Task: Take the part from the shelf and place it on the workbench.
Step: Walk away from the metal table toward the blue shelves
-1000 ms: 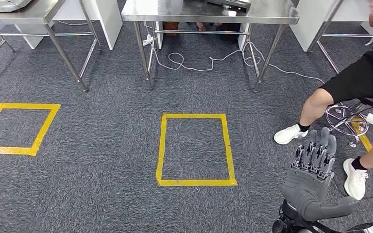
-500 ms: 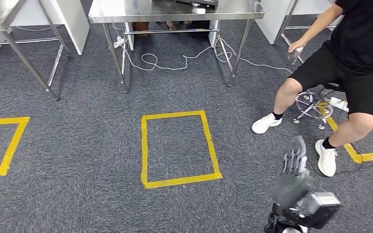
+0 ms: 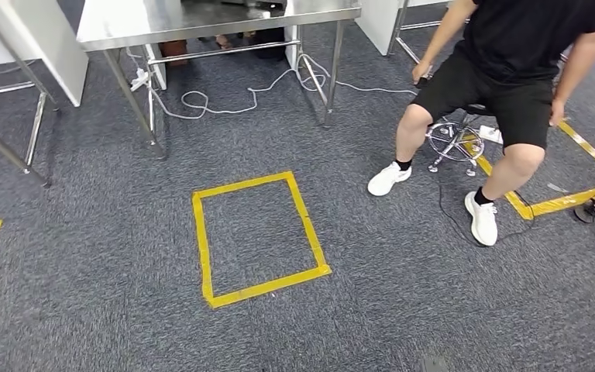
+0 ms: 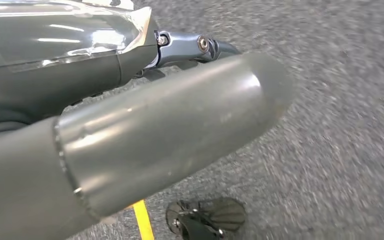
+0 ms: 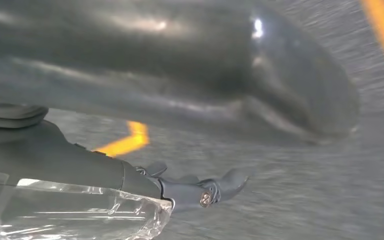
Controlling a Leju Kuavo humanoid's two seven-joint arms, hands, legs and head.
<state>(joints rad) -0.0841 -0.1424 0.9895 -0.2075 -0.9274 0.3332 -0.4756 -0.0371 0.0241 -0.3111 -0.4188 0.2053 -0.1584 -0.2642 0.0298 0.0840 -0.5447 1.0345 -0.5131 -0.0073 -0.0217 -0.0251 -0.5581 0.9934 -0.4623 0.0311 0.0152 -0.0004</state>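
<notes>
Head view: grey carpet [image 3: 85,232] w/ a yellow tape square [image 3: 257,238], steel table [image 3: 217,19] at the far side, white cable [image 3: 232,97] looped under it. Person in black [image 3: 503,70] sits on a stool [image 3: 457,143] at right, white shoes on the floor.

L wrist view: left hand [image 4: 130,130] hangs just over the carpet, thick thumb up front, fingers stretched out, nothing held. Yellow tape [image 4: 143,225] near it.

R wrist view: right hand [image 5: 180,115] blurred, also low over carpet, holds nothing; can't tell how far its fingers spread. Part can't be made out near either hand.
</notes>
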